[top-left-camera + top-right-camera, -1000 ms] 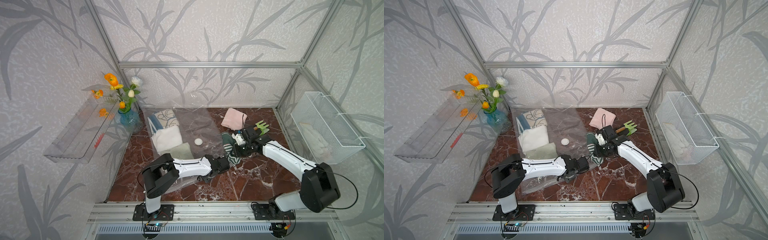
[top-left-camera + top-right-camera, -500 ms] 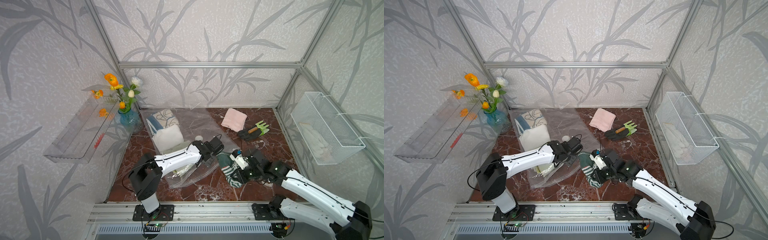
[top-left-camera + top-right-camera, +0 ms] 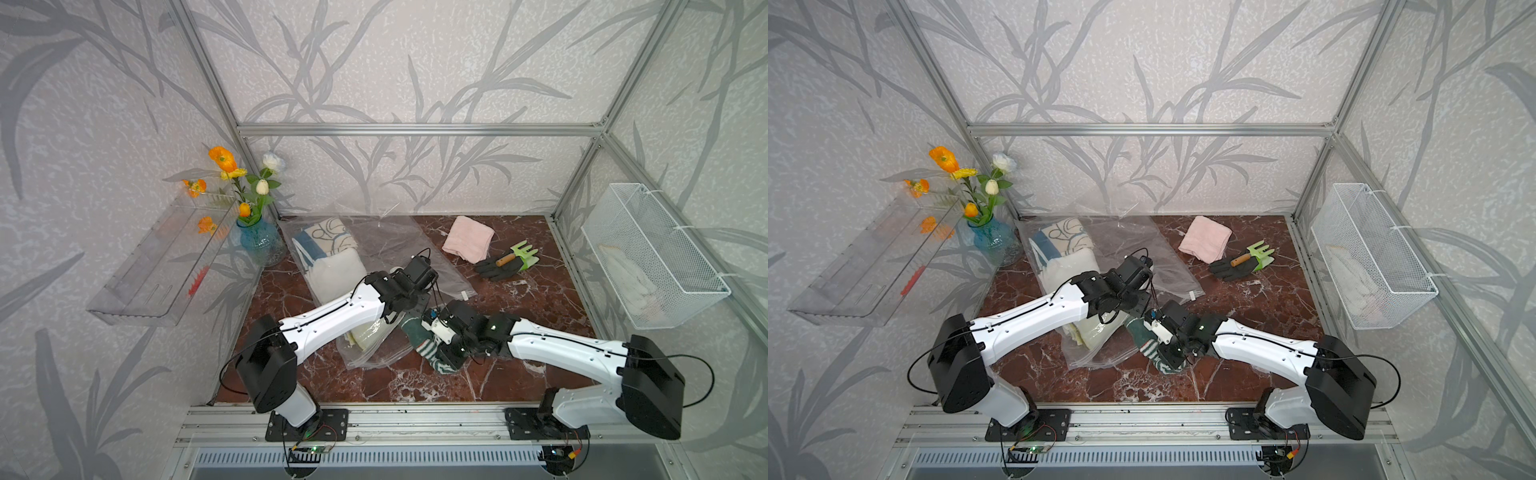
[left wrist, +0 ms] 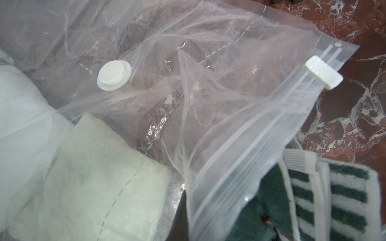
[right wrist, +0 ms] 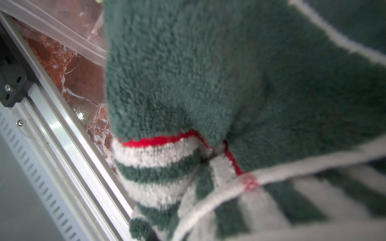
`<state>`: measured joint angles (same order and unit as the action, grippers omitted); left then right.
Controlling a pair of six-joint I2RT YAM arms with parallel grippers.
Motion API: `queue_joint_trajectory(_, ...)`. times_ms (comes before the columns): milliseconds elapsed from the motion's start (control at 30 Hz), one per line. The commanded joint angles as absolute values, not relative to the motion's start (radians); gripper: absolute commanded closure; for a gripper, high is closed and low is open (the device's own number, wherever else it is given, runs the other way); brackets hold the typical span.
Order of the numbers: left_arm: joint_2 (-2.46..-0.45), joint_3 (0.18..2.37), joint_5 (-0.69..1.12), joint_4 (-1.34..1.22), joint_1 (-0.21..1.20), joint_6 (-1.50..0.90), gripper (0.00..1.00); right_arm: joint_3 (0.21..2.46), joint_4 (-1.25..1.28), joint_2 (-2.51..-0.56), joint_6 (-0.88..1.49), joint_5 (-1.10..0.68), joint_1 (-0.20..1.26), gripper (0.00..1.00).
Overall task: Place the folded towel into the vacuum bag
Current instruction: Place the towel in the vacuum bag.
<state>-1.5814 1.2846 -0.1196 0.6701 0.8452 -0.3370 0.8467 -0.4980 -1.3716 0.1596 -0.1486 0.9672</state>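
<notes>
The vacuum bag (image 3: 386, 245) lies clear and crinkly on the marble floor, with its white valve (image 4: 113, 72) and slider clip (image 4: 323, 75) in the left wrist view. White, patterned and pale green cloths lie inside it. My left gripper (image 3: 413, 311) is shut on the bag's zip edge and holds it raised; one dark finger (image 4: 179, 221) shows beside the strip. The folded towel (image 3: 428, 347), dark green with white stripes and a red line, hangs at the bag's mouth. My right gripper (image 3: 442, 338) is shut on it. The towel (image 5: 188, 73) hides the right jaws in the right wrist view.
A pink cloth (image 3: 467, 243) and a black glove (image 3: 505, 262) with a green garden fork on it lie at the back right. A blue vase of flowers (image 3: 259, 245) stands at the back left. A wire basket (image 3: 652, 257) hangs on the right wall, a clear shelf (image 3: 166, 257) on the left.
My right arm has carried the green towel from beside the glove forward to the bag's mouth. My left gripper has moved along the bag, shut on its zip edge and lifted it.
</notes>
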Motion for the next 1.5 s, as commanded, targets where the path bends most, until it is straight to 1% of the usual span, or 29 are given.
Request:
queue_joint_trajectory(0,-1.539,1.271,-0.086,0.624,0.836,-0.360,0.96,0.900,-0.434,-1.376,0.111,-0.102,0.994,1.00)
queue_joint_trajectory(67,-1.534,1.261,-0.075,0.609,0.835,-0.365,0.96,0.921,-0.443,-1.407,0.108,-0.044,0.988,1.00)
queue_joint_trajectory(267,-1.512,1.217,-0.035,0.570,0.834,-0.371,0.96,0.919,-0.383,-1.489,0.113,-0.075,0.842,1.00)
queue_joint_trajectory(467,-1.500,1.199,-0.034,0.553,0.832,-0.380,0.96,0.898,-0.362,-1.565,0.131,-0.008,0.814,1.00)
queue_joint_trajectory(600,-1.492,1.195,-0.025,0.540,0.830,-0.389,0.96,0.900,-0.328,-1.583,0.151,-0.016,0.793,0.99)
queue_joint_trajectory(667,-1.488,1.193,-0.028,0.537,0.830,-0.392,0.96,0.912,-0.328,-1.594,0.170,-0.050,0.769,0.99)
queue_joint_trajectory(767,-1.481,1.192,-0.047,0.536,0.825,-0.396,0.96,0.933,-0.398,-1.583,0.185,-0.098,0.762,0.99)
queue_joint_trajectory(833,-1.474,1.188,-0.055,0.523,0.821,-0.398,0.95,0.909,-0.424,-1.524,0.213,-0.154,0.767,1.00)
queue_joint_trajectory(900,-1.468,1.185,-0.055,0.505,0.819,-0.402,0.94,0.894,-0.447,-1.459,0.250,-0.246,0.769,1.00)
queue_joint_trajectory(1000,-1.469,1.195,-0.007,0.493,0.819,-0.406,0.94,0.907,-0.475,-1.404,0.329,-0.357,0.782,1.00)
queue_joint_trajectory(1067,-1.467,1.197,0.031,0.486,0.819,-0.409,0.93,0.933,-0.472,-1.406,0.383,-0.394,0.782,1.00)
queue_joint_trajectory(1167,-1.460,1.186,0.048,0.486,0.820,-0.417,0.93,0.985,-0.416,-1.465,0.421,-0.452,0.783,1.00)
queue_joint_trajectory(1267,-1.448,1.166,0.036,0.482,0.820,-0.417,0.93,1.023,-0.388,-1.540,0.382,-0.367,0.782,1.00)
queue_joint_trajectory(1400,-1.444,1.141,0.041,0.459,0.820,-0.415,0.93,1.064,-0.459,-1.623,0.286,-0.130,0.745,1.00)
queue_joint_trajectory(1467,-1.454,1.143,0.051,0.459,0.819,-0.412,0.93,1.064,-0.474,-1.641,0.249,-0.052,0.733,1.00)
